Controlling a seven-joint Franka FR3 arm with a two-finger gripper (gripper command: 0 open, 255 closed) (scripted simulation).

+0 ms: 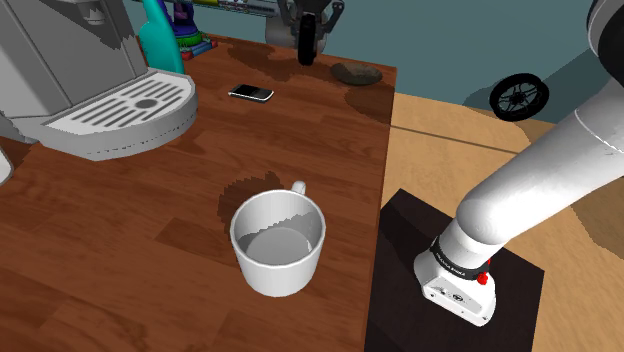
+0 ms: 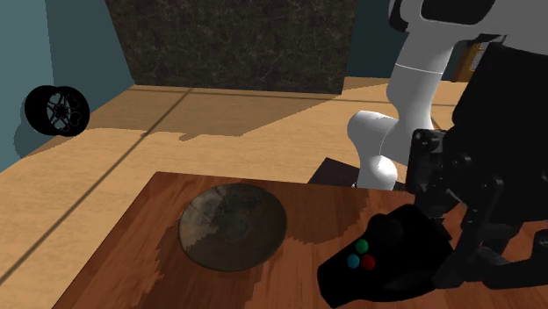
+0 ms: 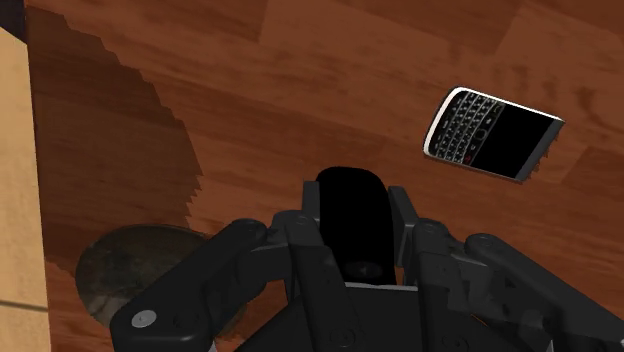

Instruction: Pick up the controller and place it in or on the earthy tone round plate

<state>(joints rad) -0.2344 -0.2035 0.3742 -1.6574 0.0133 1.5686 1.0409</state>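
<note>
Controller point(image 2: 386, 263), black with coloured buttons, is being pinched between the two fingers of the gripper point(image 3: 352, 232). It is staying over the wooden table point(image 2: 158, 255), just beside the brown round plate point(image 2: 233, 226).

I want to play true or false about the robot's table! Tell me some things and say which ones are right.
1. The gripper clasps the black controller. True.
2. The controller lies in the plate. False: the plate is empty, and the controller is beside it, in the gripper.
3. The mug is white. True.
4. The phone is inside the mug. False: it lies flat on the table, apart from the mug.
</note>
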